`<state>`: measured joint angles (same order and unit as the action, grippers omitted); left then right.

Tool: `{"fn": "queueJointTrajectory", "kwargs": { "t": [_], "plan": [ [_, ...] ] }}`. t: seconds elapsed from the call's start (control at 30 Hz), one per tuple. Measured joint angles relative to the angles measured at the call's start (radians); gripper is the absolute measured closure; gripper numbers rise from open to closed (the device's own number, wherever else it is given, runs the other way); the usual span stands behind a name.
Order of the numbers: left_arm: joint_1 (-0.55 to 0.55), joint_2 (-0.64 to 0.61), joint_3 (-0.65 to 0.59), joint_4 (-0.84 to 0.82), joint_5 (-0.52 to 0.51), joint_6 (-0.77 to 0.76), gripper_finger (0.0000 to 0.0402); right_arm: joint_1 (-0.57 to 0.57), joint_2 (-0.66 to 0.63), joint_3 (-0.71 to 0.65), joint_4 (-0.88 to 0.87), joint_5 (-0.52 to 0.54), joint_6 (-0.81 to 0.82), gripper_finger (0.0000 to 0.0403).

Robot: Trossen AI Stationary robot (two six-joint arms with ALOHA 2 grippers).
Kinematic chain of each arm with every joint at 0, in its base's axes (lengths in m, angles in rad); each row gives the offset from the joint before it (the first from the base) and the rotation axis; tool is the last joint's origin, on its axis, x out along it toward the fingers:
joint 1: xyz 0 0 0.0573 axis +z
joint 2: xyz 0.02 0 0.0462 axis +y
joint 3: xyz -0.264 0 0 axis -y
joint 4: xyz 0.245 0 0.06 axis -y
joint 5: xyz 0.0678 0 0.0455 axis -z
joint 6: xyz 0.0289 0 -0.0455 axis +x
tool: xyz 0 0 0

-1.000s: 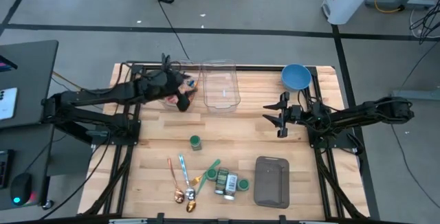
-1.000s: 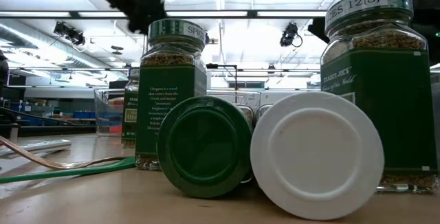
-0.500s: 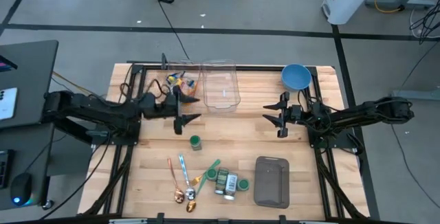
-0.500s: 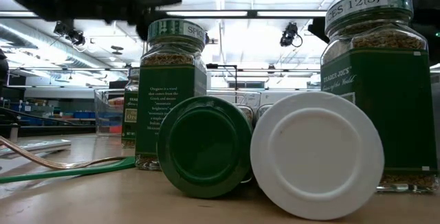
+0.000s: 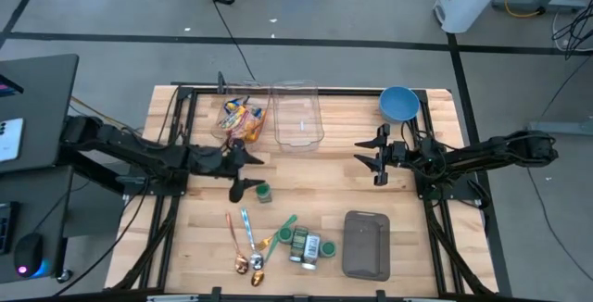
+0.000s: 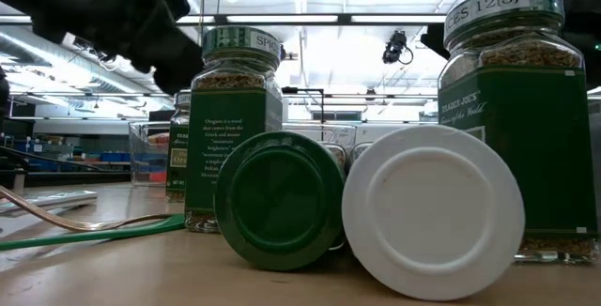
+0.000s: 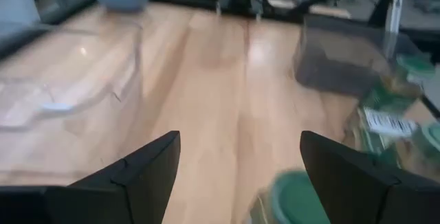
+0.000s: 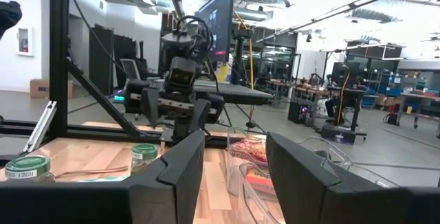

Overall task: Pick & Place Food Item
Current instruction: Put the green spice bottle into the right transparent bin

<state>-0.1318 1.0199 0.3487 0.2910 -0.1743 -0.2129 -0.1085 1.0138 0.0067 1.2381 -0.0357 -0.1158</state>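
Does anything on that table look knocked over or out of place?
Yes. In the cluster of spice jars near the table's front edge, two lie on their sides, a green lid and a white lid facing the low camera. Nothing looks spilled.

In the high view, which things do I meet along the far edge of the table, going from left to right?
Container with colourful food items → empty clear container → blue bowl.

"trader joe's" on right spice jar point(image 6: 522, 146), lid "12[3]", "spic" on left jar lid point(image 6: 241, 40)
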Motion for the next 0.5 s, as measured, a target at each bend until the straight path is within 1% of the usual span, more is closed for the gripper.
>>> {"fn": "queueJointTrajectory", "kwargs": {
  "t": [0.1,0.23,0.3,0.37,0.5],
  "plan": [
    [-0.019,0.000,0.053,-0.160,-0.013,-0.014,0.0083,0.000,0.000,0.000,0.000,0.000,0.001,0.0236],
    [-0.033,0.000,0.173,-0.424,-0.056,-0.024,0.0063,0.000,0.000,0.000,0.000,0.000,0.006,0.0236],
    [-0.039,0.000,0.235,-0.524,-0.062,-0.023,0.0051,0.000,0.000,0.000,0.000,0.000,0.006,0.0236],
    [-0.040,0.000,0.289,-0.584,-0.062,-0.012,0.0042,0.000,0.000,0.000,-0.001,0.000,0.006,0.0236],
    [-0.039,0.025,0.371,-0.652,-0.049,0.008,0.0032,0.000,0.000,0.000,-0.003,0.000,0.006,0.0236]
  ]
}}
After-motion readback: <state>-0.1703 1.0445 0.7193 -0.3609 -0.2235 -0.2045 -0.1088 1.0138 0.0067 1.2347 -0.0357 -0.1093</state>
